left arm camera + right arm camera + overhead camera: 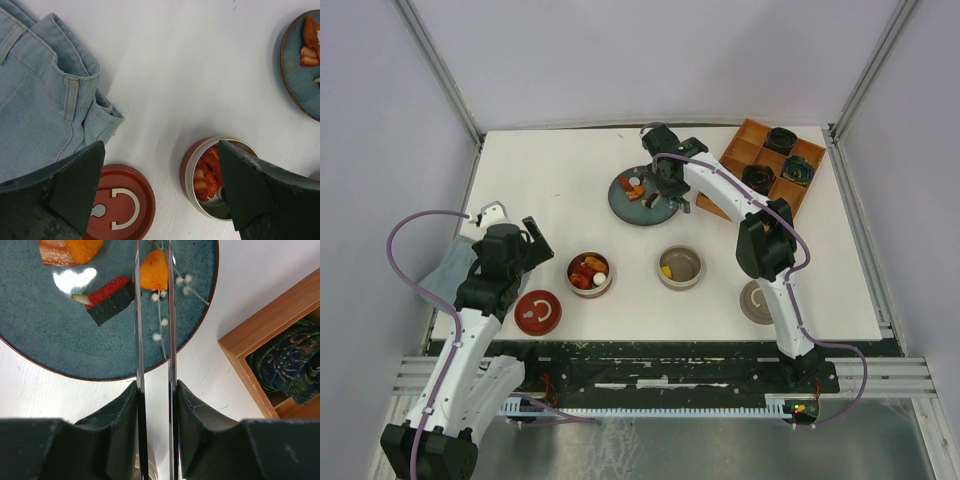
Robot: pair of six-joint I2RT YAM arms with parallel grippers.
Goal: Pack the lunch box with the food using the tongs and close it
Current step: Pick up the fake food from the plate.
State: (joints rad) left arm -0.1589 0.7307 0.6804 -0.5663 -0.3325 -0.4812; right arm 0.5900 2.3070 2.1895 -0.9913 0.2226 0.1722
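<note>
My right gripper point(156, 385) is shut on the silver tongs point(139, 340), one finger pressed on each arm. The tongs reach out over the blue plate point(50, 340), and an orange piece of food point(153, 270) lies between their arms. A red and dark piece point(107, 299) lies on the plate to the left of them. In the top view this gripper point(670, 195) hovers at the plate's right edge point(625, 212). The red lunch box tin point(590, 272) holds several pieces of food point(207, 172). My left gripper point(160, 150) hangs open and empty above the table beside the tin.
The red lid point(538, 312) lies near the left arm. A beige tin point(680, 267) with a yellow piece and its lid point(757, 302) sit mid-right. A wooden tray point(745, 140) with dark rosettes stands at the back right. Folded jeans point(40, 100) lie at the left.
</note>
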